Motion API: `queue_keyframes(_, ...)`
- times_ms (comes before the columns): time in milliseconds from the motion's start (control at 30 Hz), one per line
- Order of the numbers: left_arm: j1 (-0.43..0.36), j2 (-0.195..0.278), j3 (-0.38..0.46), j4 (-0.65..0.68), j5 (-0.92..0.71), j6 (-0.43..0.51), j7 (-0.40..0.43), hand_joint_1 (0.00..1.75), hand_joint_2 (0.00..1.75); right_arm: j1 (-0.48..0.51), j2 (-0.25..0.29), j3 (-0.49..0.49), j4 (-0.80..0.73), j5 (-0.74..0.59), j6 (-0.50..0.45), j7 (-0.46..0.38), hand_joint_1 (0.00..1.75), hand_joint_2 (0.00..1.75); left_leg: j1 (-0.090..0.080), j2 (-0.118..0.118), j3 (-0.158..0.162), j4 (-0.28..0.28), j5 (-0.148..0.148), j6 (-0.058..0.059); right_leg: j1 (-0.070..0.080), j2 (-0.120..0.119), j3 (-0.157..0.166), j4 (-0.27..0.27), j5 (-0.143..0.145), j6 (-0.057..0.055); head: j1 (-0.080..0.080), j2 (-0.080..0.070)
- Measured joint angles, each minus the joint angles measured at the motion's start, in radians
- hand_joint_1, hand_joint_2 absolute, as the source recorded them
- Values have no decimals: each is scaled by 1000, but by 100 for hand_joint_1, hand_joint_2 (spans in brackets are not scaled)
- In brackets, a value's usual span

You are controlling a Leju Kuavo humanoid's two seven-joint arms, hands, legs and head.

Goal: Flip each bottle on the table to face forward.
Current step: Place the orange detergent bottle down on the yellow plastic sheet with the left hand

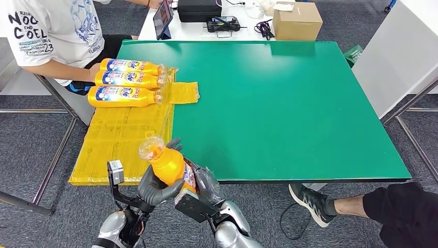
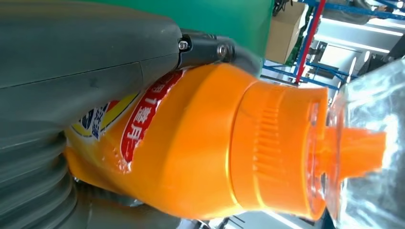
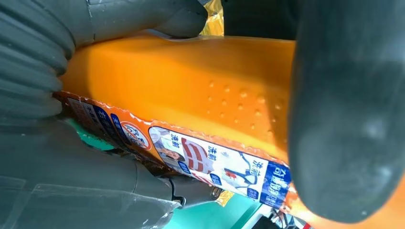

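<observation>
Orange bottle [image 1: 169,164] is off the table, held in the air just past the near edge of the green mat [image 1: 289,103], clear cap end tipped up and away from the robot. Left hand [image 1: 155,187] wraps the body from below and the side, fingers curled round it; right hand [image 1: 206,187] clasps the lower body beside it, fingers closed on the label side. Judged a two-handed hold so the bottle can be turned about its long axis without slipping (smooth plastic, and the right wrist view shows a printed label strip against the palm). Three more bottles [image 1: 126,80] lie on their sides in a row at the far left corner of the mat, blue labels up, caps pointing toward the mat's middle; likely the finished ones. A person's arm [image 1: 67,70] rests just beside that row. Yellow sheet [image 1: 121,135] covers the mat's left strip, probably the working lane.
</observation>
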Motion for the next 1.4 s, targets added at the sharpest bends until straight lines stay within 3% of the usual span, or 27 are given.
queue_keyframes(500, 2, 1, 7, 0, -18, -6, -24, 175, 175, -1, 1, 0, 4, -14, 5, 0, 175, 175, 0, 0, 0, 0, 0, 0, 0, 0, 0, 0, 0, 0, 0, 0)
queue_keyframes(533, 2, 1, 8, 0, -17, -8, -25, 175, 175, -1, 1, 0, 5, -14, 6, 0, 166, 175, 0, 0, 0, 0, 0, 0, 0, 0, 0, 0, 0, 0, 0, 0)
queue_keyframes(633, 5, 1, 14, 0, -14, -8, -25, 175, 175, -1, 1, 0, 6, -13, 4, 0, 37, 175, 0, 0, 0, 0, 0, 0, 0, 0, 0, 0, 0, 0, 0, 0)
queue_keyframes(667, 6, 1, 16, 0, -16, -4, -25, 175, 175, -1, 1, 0, 7, -13, 0, 0, 2, 175, 0, 0, 0, 0, 0, 0, 0, 0, 0, 0, 0, 0, 0, 0)
queue_keyframes(800, 10, 0, 24, -8, -56, 51, -30, 175, 175, -1, 1, -3, 10, -10, -22, 11, 0, 0, 0, 0, 0, 0, 0, 0, 0, 0, 0, 0, 0, 0, 0, 0)
queue_keyframes(1067, 13, -6, 103, -75, -144, 224, -18, 175, 175, 7, 1, -20, -26, -1, -77, 63, 0, 0, 0, 0, 0, 0, 0, 0, 0, 0, 0, 0, 0, 0, 0, 0)
queue_keyframes(1400, 9, -21, 195, -136, -158, 310, -13, 175, 175, 23, 1, -51, -93, -16, -97, 75, 0, 0, 0, 0, 0, 0, 0, 0, 0, 0, 0, 0, 0, 0, 0, 0)
